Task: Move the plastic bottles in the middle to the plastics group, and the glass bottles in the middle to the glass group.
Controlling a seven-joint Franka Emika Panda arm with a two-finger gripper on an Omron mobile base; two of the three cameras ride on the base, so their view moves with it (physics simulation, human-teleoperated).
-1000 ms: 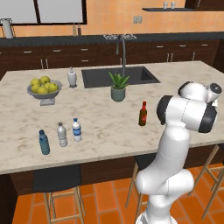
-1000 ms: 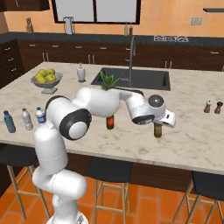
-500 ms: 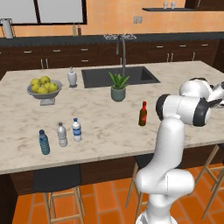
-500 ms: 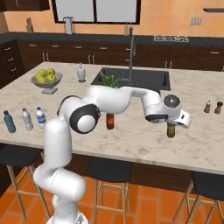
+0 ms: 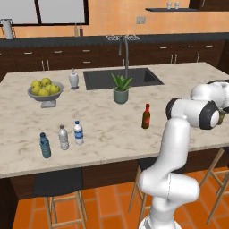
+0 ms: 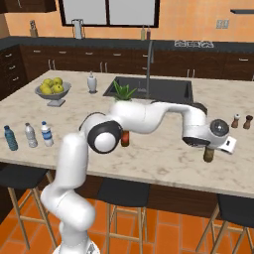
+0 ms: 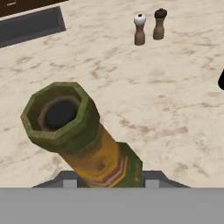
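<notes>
Since a second ago my arm has swung the olive-brown bottle (image 7: 83, 140) rightward along the counter (image 6: 149, 158), toward the salt and pepper mills at the far right. My gripper (image 6: 212, 147) is clamped on that bottle, which hangs below the hand. No lettering is readable on its yellow band. Left behind me stands the red-brown bottle (image 5: 146, 116), mid-counter.

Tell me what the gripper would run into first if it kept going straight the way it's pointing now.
Probably the marble counter: the gripper, shut on the olive bottle, looks down onto bare stone. The salt and pepper mills stand farther off, though depth is uncertain.
</notes>
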